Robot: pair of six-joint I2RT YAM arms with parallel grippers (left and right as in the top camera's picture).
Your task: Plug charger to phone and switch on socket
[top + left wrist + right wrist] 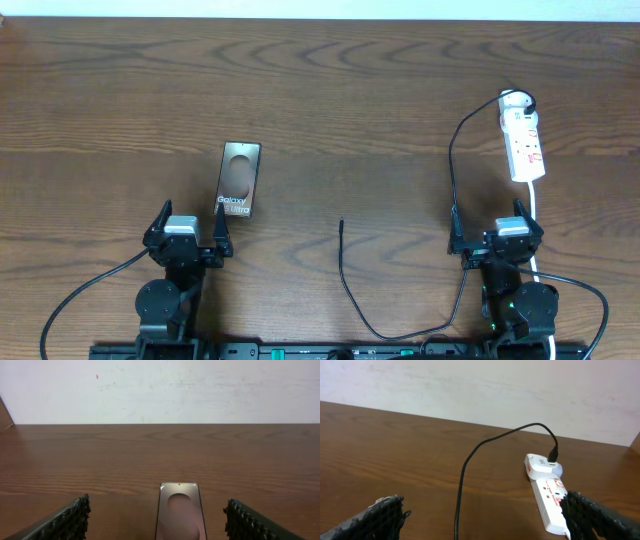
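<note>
Worktop (pixel 350 90): dark brown wood grain; it carries everything here.

Phone (pixel 239 179): lies flat at about 10 o'clock from the middle of the worktop. Its long axis runs nearly 12 to 6 o'clock, with the far end leaning slightly toward 1 o'clock. The end with the white lettering points to 6 o'clock, just beside the left arm.

Charger (pixel 345 280): a thin black cable. One end sits in the rounded far end of the socket. From there it arcs toward 9 o'clock, drops past the right arm, bends along the near edge and rises again. Its straight plug tip lies loose between the two arms and points to 12 o'clock. It is well apart from the phone, at about 4 o'clock from it.

Socket (pixel 523 140): a white strip at about 2 o'clock on the worktop, long axis 12 to 6 o'clock, rounded end at 12. Its white cord leaves the 6 o'clock end. Red marks show on its face; I cannot tell how the switch is set.

Left gripper (pixel 191 222): fingers spread wide, holding nothing. In the wrist view the phone lies ahead between them, touching neither.

Right gripper (pixel 488 228): fingers spread wide, holding nothing. It sits at 6 o'clock from the socket, with the cable passing just beside its left finger.
</note>
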